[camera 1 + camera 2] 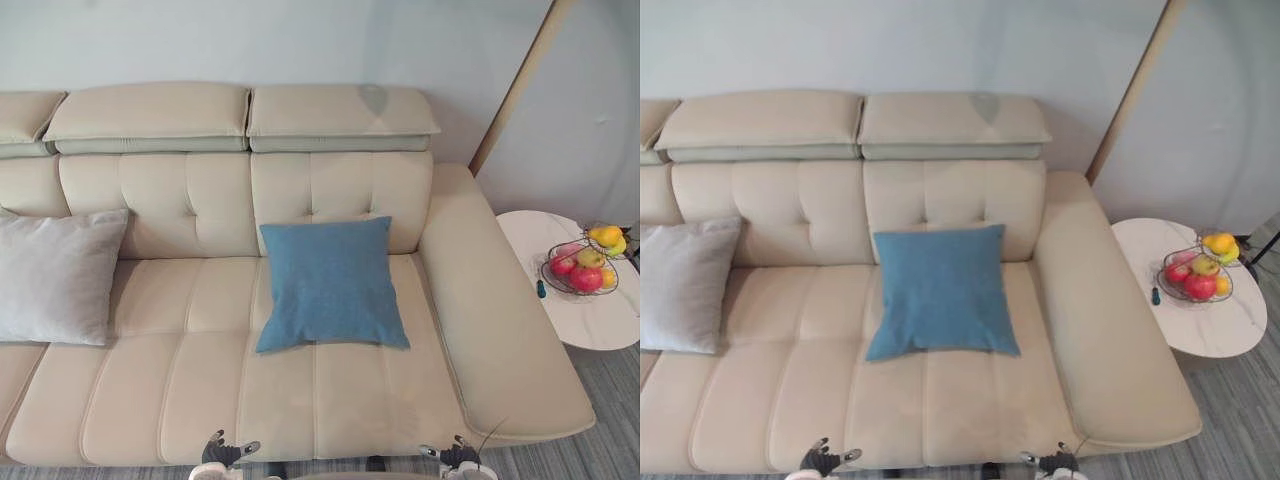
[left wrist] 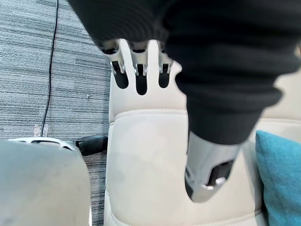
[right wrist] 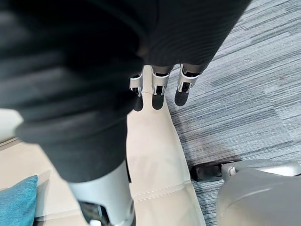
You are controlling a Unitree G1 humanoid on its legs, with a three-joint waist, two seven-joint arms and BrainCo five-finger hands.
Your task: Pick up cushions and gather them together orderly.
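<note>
A blue cushion [image 1: 330, 283] leans against the backrest of the cream sofa [image 1: 180, 390], on the seat nearest the right armrest. A light grey cushion [image 1: 55, 275] leans on the backrest at the far left, about one seat width from the blue one. My left hand [image 1: 225, 452] and right hand [image 1: 455, 457] hang low at the sofa's front edge, well short of both cushions. In the left wrist view the left hand's fingers [image 2: 141, 70] are straight over the seat and hold nothing. The right hand's fingers [image 3: 160, 89] are likewise straight and hold nothing.
A round white side table [image 1: 590, 320] stands right of the armrest, carrying a wire basket of fruit [image 1: 583, 262] and a small dark object [image 1: 541, 289]. A slanted wooden pole [image 1: 515, 85] leans at the wall behind. Grey carpet [image 3: 244, 94] lies in front of the sofa.
</note>
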